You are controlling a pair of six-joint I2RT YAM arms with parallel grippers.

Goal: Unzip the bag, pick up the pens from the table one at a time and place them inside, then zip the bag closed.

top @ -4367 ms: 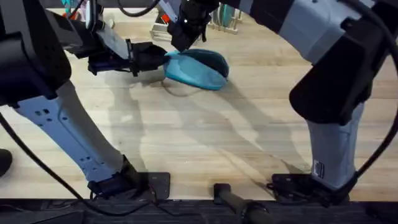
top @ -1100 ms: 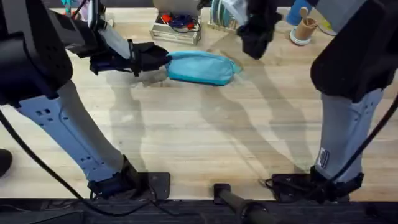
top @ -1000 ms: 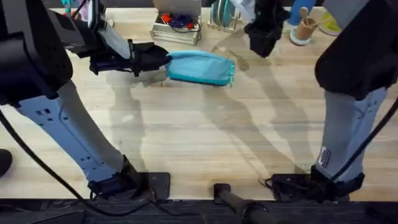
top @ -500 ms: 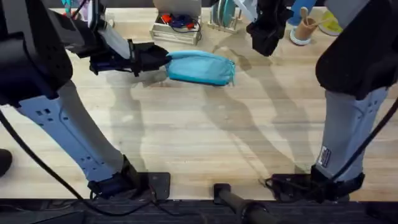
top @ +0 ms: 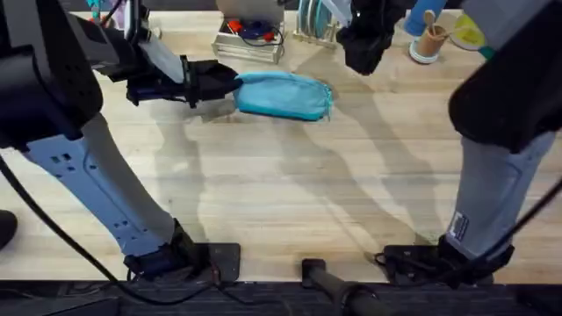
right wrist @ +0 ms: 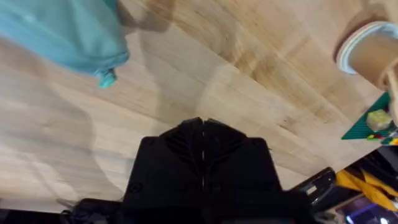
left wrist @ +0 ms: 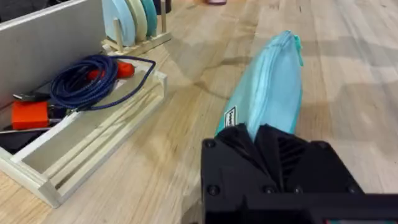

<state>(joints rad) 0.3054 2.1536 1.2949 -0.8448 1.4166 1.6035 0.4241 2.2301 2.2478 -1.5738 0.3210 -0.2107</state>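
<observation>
The teal bag (top: 283, 95) lies flat on the wooden table (top: 290, 193) toward the back. Along its top the zipper looks closed, and its pull (right wrist: 107, 79) hangs at the right end. My left gripper (top: 230, 85) is shut on the bag's left end, where the fabric (left wrist: 273, 87) runs out from between the black fingers (left wrist: 239, 140). Raised above the table, my right gripper (top: 360, 53) hangs behind and to the right of the bag, clear of it. Its fingers (right wrist: 189, 140) are pressed together with nothing in them. The pens are out of view.
Behind the bag stands a wooden tray (top: 250, 35) holding a coiled blue cable (left wrist: 93, 84). A rack of discs (top: 314, 22) stands to the tray's right. A paper cup with wooden sticks (top: 428, 39) sits at the back right. Bare table spreads in front of the bag.
The right gripper left the bag, went right, then drifted slightly left. The bag settled flat. The left gripper kept its hold.
</observation>
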